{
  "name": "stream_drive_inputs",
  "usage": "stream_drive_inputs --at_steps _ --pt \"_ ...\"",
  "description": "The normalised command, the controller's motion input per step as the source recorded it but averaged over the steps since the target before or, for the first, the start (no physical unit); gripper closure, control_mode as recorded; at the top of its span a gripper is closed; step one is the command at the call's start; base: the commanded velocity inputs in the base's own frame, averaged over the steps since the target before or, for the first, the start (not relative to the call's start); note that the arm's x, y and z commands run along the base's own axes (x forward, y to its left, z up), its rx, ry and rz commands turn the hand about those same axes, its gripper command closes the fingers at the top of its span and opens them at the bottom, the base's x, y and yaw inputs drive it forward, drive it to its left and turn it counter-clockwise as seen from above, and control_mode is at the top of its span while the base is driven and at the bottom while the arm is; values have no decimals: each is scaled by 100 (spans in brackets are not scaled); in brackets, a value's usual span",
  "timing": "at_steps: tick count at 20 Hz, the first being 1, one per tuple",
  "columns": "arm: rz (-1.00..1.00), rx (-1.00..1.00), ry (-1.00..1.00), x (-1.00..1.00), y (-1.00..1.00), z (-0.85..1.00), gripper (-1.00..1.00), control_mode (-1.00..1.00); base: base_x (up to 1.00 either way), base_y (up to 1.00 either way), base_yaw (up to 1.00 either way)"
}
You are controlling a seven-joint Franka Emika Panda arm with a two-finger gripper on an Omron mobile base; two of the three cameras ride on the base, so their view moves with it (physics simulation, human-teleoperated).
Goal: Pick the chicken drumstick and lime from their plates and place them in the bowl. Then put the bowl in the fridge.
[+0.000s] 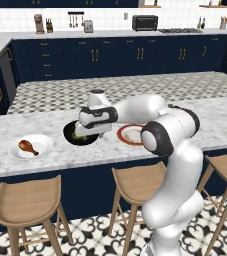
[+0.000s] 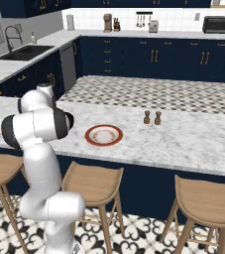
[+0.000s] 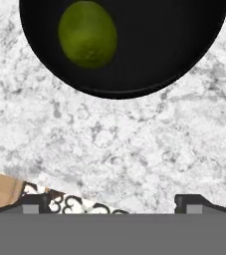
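Note:
The lime lies inside the glossy black bowl, left of its middle in the hand view. The bowl stands on the marble island counter between the two plates. My gripper is open with nothing between its fingers, held over the bare counter just beside the bowl's rim; the hand hangs beside the bowl. The chicken drumstick rests on the plain white plate at the left. The red-rimmed plate holds nothing.
Two small brown shakers stand on the counter right of the red-rimmed plate. Wooden stools line the island's near edge. Navy cabinets and a back counter with appliances lie across the tiled floor.

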Motion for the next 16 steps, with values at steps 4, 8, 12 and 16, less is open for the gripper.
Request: stream_drive_inputs --at_steps 4,8,12,16 --pt "0 0 0 -92 -58 0 -100 -100 0 0 0" --pt "0 0 0 -75 -54 0 -100 -100 0 0 0" --pt "0 0 1 -32 -20 -2 -100 -100 0 0 0" --pt "0 0 0 -3 8 0 -100 -100 0 0 0"
